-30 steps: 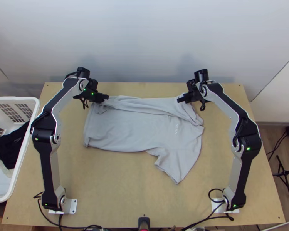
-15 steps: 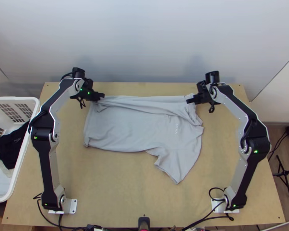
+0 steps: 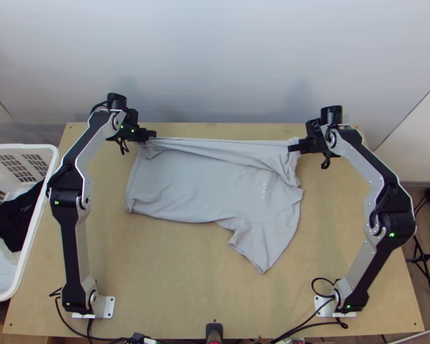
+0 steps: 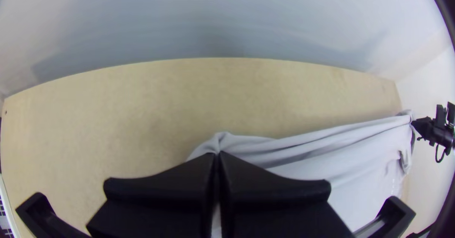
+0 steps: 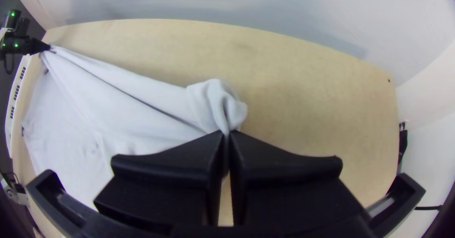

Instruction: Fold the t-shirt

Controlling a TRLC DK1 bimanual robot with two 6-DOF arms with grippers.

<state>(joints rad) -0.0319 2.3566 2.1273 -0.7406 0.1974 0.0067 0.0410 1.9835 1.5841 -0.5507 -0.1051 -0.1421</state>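
The light grey t-shirt (image 3: 198,178) lies on the light wooden counter (image 3: 175,269) between the two arms, its body spread mostly flat. Its far edge is drawn into a nearly straight line from one tool to the other, with long, narrow folds running along it. At the t-shirt's far left corner, the left tool (image 3: 152,134) is closed on the fabric. In the left wrist view the tips of the left tool (image 4: 218,155) meet with the cloth pinched between them, and the gathered edge runs from there to the other tool.

The right tool (image 3: 292,148) grips the t-shirt's far right part. In the right wrist view, a strip of fabric passes between the close-set tips of the right tool (image 5: 227,132), and a rounded bunch of cloth stands out just beyond them. Below this grip in the top view, the right side of the t-shirt hangs together in loose, rumpled folds. Small pale lettering (image 3: 264,189) shows on the front of the t-shirt, toward its right side, and a sleeve (image 3: 255,246) points toward the near edge of the counter.

Left of the t-shirt, past the left arm (image 3: 74,235), is a white laundry basket (image 3: 14,147) with a black garment (image 3: 14,221) in it. The right arm (image 3: 381,223) stands to the right of the t-shirt, and a pale wall (image 3: 215,57) rises behind it.
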